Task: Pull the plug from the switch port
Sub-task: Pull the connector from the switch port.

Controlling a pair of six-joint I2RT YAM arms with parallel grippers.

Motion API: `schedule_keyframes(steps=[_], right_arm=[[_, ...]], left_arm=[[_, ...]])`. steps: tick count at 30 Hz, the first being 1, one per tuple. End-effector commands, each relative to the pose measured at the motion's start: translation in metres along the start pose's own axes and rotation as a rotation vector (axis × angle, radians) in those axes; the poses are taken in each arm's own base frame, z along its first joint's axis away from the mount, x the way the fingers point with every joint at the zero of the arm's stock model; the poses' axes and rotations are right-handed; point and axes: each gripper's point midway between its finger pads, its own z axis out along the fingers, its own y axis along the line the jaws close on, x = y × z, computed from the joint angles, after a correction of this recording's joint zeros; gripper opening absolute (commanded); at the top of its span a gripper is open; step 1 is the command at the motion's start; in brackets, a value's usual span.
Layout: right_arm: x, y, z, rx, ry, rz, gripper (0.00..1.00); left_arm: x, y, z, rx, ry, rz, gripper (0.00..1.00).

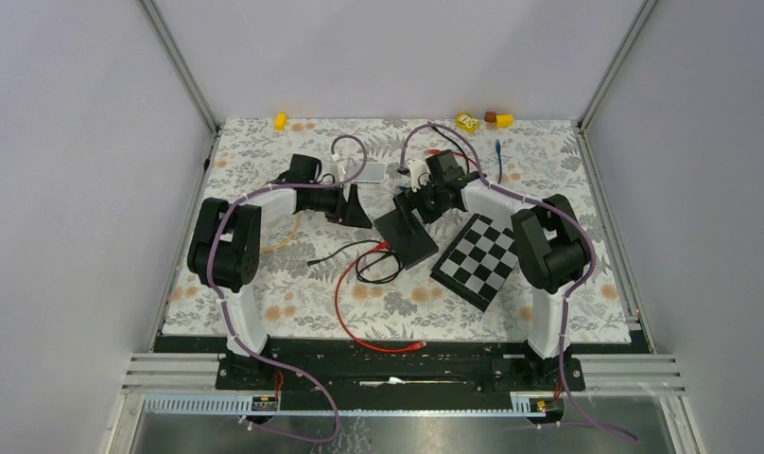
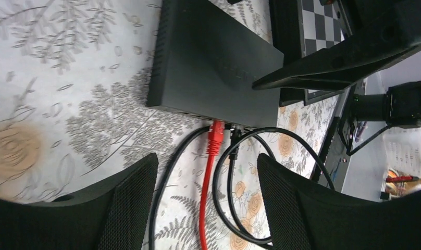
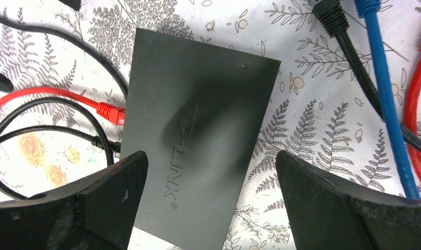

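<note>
Right now my left tool (image 2: pixel 207 159) is spread apart and holds nothing. Its two mesh-textured fingers (image 2: pixel 130 203) stand either side of the red cable (image 2: pixel 203 219) without touching it. The red plug (image 2: pixel 216 136) sits just ahead of the fingertips, seated in a port on the side face of the switch (image 2: pixel 213 62). Just beside it a black plug (image 2: pixel 234 136) goes into the neighbouring port, and its black cable (image 2: pixel 230 177) loops over the floral desk (image 2: pixel 52 78) between my fingers too.

My right tool (image 3: pixel 211 161) is wide and empty. It hangs over the switch with one finger at each side of the box's flat grey top. From that wrist view I can read raised lettering on the lid: "P-LINK", preceded by a small logo mark that falls in shadow. To the right in that view, a blue cable (image 3: pixel 380 78), a second black cable (image 3: pixel 348 47) and another red lead (image 3: pixel 414 104) lie on the desk, apart from the switch.

From above, the switch lies mid-desk between my two arms. A black-and-white checkerboard (image 1: pixel 479 257) sits just beside it on my right; I cannot tell whether they touch.
</note>
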Motion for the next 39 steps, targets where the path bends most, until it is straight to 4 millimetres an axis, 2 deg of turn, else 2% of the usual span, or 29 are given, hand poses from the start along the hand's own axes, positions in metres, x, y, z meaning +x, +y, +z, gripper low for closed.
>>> schedule_keyframes(steps=[1,5,12,20,30,39], right_arm=[[-0.004,0.013,-0.017,-0.054,-0.017,-0.051,1.00],[-0.001,0.014,-0.019,-0.069,-0.008,-0.064,0.99],[0.001,0.015,-0.025,-0.093,0.002,-0.101,0.98],[0.010,0.020,-0.030,-0.139,0.056,-0.153,0.97],[0.038,0.031,-0.039,-0.219,0.124,-0.226,0.96],[0.054,0.031,-0.034,-0.233,0.160,-0.227,0.95]], left_arm=[[0.001,-0.014,0.014,0.052,0.017,0.066,0.69],[0.012,-0.016,0.026,0.066,0.051,0.057,0.58],[0.027,-0.019,0.039,0.087,0.097,0.045,0.51],[0.039,-0.019,0.047,0.104,0.128,0.024,0.46],[0.049,-0.015,0.052,0.104,0.149,0.004,0.42],[0.057,-0.011,0.056,0.117,0.168,-0.021,0.41]])
